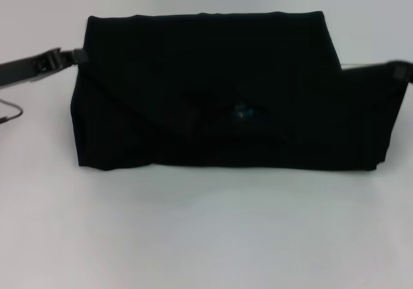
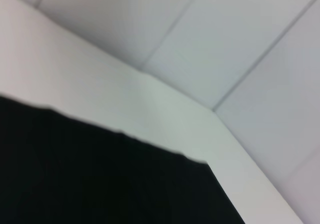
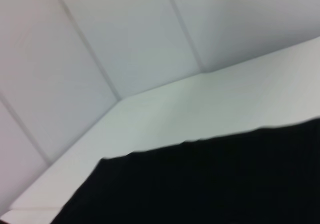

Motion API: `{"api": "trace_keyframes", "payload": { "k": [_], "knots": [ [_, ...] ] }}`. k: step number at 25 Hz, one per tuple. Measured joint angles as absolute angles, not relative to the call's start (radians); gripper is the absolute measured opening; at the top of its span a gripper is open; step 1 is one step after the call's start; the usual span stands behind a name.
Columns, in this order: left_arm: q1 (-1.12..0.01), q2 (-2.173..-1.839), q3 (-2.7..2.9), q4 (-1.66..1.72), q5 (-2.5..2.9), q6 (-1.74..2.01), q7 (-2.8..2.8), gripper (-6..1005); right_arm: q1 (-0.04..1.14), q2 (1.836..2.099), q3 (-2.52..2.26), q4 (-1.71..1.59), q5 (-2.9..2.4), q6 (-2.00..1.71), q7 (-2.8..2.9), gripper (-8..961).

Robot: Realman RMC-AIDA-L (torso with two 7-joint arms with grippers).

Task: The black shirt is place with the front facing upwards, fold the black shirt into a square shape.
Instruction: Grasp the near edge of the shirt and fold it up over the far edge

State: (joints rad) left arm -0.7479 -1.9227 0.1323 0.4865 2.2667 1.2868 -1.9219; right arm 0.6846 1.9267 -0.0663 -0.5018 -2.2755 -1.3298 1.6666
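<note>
Big soft black shirt [image 1: 213, 89] folded into a wide block on the plain white table [image 1: 206, 231].

Lying in the middle of the table, long from left to right, with a small bluish neck label [image 1: 243, 112] near its middle. Left black gripper [image 1: 76, 57] touching the far left corner of the cloth. Right black gripper [image 1: 400, 71] at the far right edge. Both are pinching cloth, the left one nearly shut. Cannot tell how wide or narrow the right one is. Only black cloth, white table and white walls seen from both wrists.
</note>
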Motion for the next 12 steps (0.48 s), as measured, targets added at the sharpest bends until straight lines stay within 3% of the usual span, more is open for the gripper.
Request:
{"api": "trace_keyframes", "payload": {
  "k": [7, 12],
  "knots": [
    [-0.812, -1.96, 0.146, 0.46, 2.214, 1.084, -1.865, 98, 0.798, 1.918, -0.143, -0.449, -2.275, -1.117, 1.688, 81],
    [-0.84, -1.967, 0.149, 0.423, 2.157, 1.0, -1.805, 102, 0.847, 1.932, -0.183, -0.424, -2.275, -0.995, 1.683, 85]
  ]
}}
